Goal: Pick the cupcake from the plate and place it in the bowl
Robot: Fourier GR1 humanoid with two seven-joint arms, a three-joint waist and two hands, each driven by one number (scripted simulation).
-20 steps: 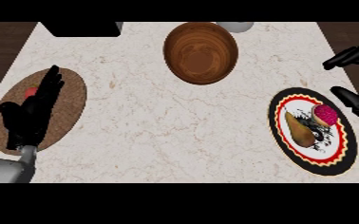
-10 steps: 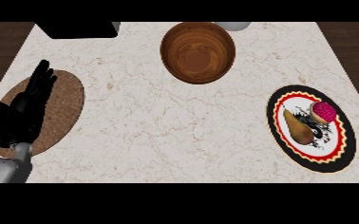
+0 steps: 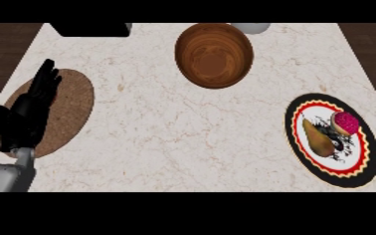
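The cupcake (image 3: 346, 123) sits on the plate (image 3: 299, 134), far right of the left robot hand (image 3: 31, 110), whose fingers rest straight; soft, light, probably best gripped at its base

Pale veined marble counter (image 3: 191, 129), dark wood floor (image 3: 18, 37) beyond its edges.

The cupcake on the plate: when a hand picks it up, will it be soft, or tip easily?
The cupcake probably squashes easily: its pink top looks like soft frosting. It seems small and light beside the pear-shaped item on the plate. It sits near the plate's far-right side, so a sideways push might tip it off the rim.
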